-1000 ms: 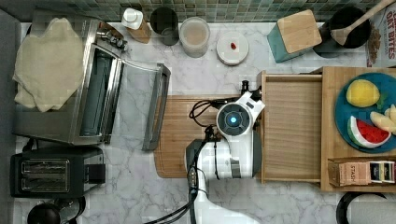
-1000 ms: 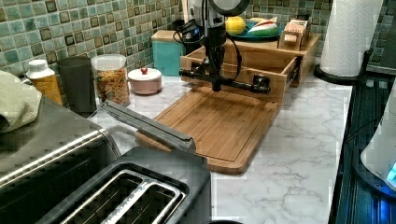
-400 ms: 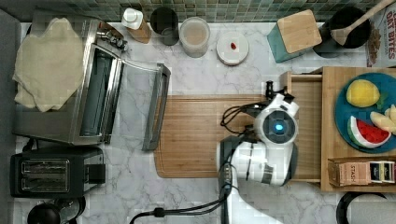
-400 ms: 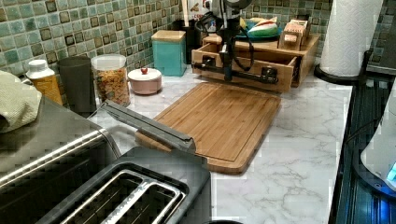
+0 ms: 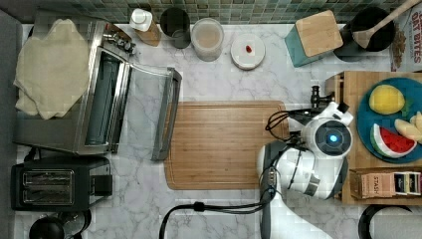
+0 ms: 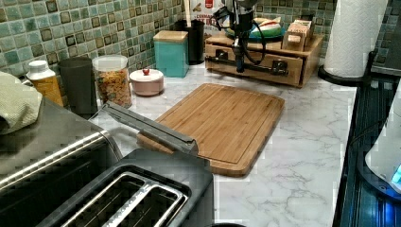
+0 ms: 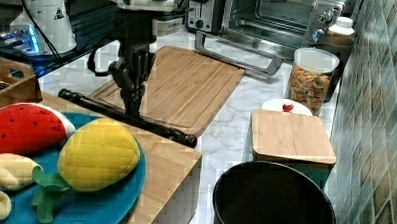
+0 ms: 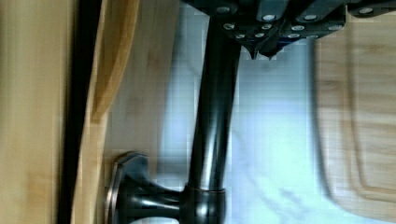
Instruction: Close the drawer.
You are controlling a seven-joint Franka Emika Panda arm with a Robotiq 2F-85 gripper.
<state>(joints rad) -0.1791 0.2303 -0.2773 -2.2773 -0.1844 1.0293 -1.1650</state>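
Light-wood drawer [image 6: 257, 57] sits pushed into the light wooden cabinet [image 6: 307, 66], front panel about flush with the cabinet face in the left view; a thin dark gap remains along the panel edge in the wrist view. Long black bar handle [image 7: 126, 117] runs across the drawer front on round end mounts. Black gripper [image 7: 132, 105] hangs vertically from the white arm [image 5: 303, 167], tip down at the bar roughly mid-length in the left view and right view; wrist view shows the closed fingers together on the cutting-board side of the bar, not clamping it. Cabinet top carries a round blue plate [image 5: 366, 119] with a plush yellow pineapple [image 7: 97, 153] and a plush watermelon slice [image 7: 26, 128], plus a small wooden box of tea packets [image 5: 385, 183]. Darker bamboo cutting board [image 5: 224, 144] lies flat on the white marble counter [image 5: 219, 214], just beside the cabinet front on the top view's left, not touching the handle. Steel toaster oven [image 5: 94, 99] with door dropped open is well apart, further toward the top view's left.
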